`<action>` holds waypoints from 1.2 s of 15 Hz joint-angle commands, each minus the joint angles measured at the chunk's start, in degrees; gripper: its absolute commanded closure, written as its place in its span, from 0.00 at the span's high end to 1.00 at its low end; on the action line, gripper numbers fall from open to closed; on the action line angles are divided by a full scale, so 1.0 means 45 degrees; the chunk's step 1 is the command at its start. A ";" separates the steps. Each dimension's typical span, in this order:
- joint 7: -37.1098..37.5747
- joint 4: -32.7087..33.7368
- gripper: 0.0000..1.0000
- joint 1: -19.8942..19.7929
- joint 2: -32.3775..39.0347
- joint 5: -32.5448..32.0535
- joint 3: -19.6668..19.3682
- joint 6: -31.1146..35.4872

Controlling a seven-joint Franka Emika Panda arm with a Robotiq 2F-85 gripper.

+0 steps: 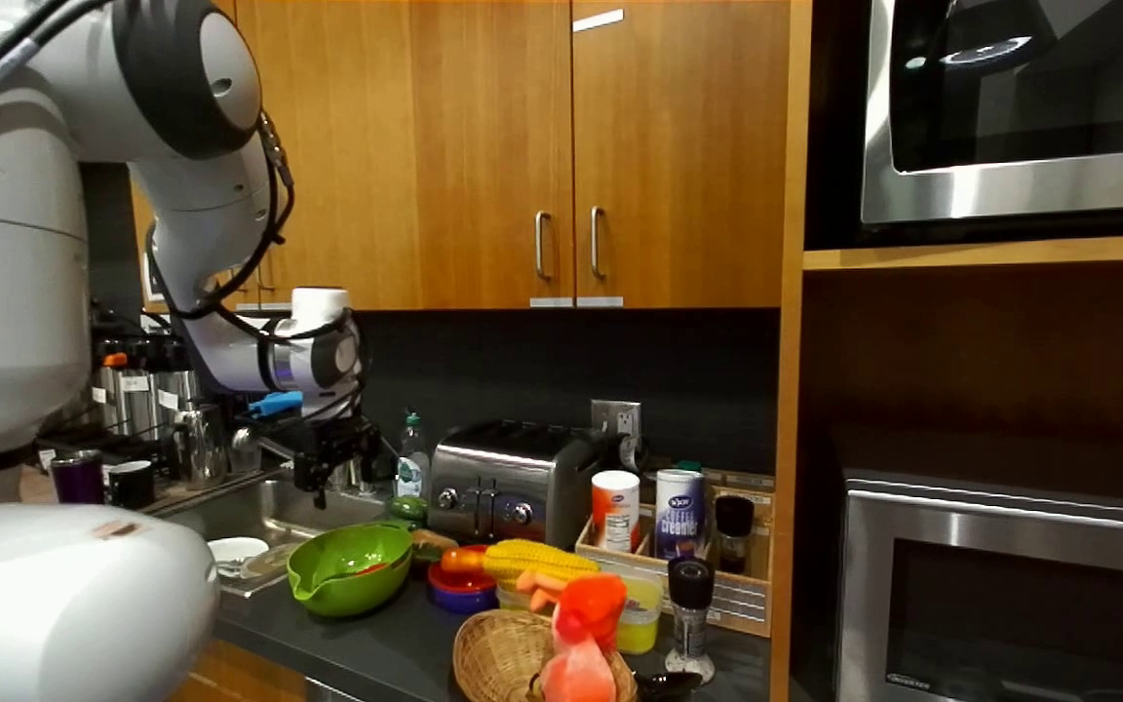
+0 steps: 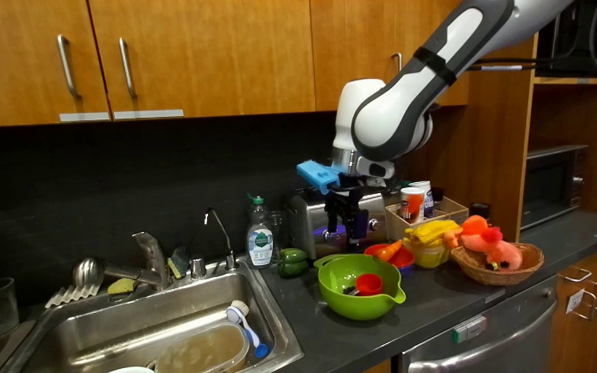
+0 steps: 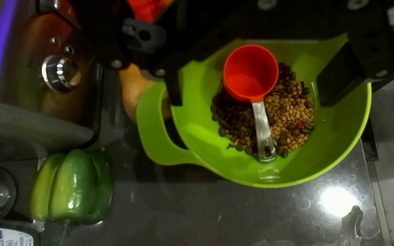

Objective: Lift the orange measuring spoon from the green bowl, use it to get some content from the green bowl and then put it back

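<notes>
Overhead, a black two-fingered gripper (image 3: 252,104) on a white-and-grey robot arm (image 2: 392,116) hangs with its fingers (image 3: 339,78) spread wide apart, gripping nothing. Between them in the wrist view, and lower down, an orange-red measuring spoon (image 3: 250,73) with a silvery handle rests inside a smooth, round lime-green bowl (image 3: 342,140) that has a loop handle and a pouring lip. Around and beneath the spoon, dark brown beans (image 3: 231,112) and small tan lentil-like pieces (image 3: 289,109) lie across the bottom of the bowl. The bowl stands on a dark, glossy countertop (image 3: 197,208) near a ribbed green bell pepper (image 3: 72,188). Just beside the bowl, a round red dish (image 2: 407,255) bears an orange carrot-shaped piece (image 2: 389,250), with a silver metal toaster (image 1: 518,478) standing behind. Farther along the countertop, a round woven basket (image 2: 495,277) holds a pink-and-red soft-looking toy (image 2: 506,254). On the opposite side of the bowl, a stainless-steel sink (image 2: 184,305) is set into the same surface. At the back, a dark, plain wall (image 2: 96,191) rises to a row of honey-coloured wooden cabinets (image 2: 200,57) with metal handles.
</notes>
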 commanded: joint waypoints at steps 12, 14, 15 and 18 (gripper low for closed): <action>-0.3207 -0.0059 1.00 -0.0191 0.2405 0.5845 0.1274 0.3265; -0.2926 -0.0526 1.00 -0.0026 0.1885 0.5768 0.1265 0.3504; -0.2848 -0.0653 1.00 0.0011 0.1763 0.5691 0.1251 0.3571; -0.2606 -0.1030 1.00 0.0091 0.1230 0.5448 0.1200 0.3431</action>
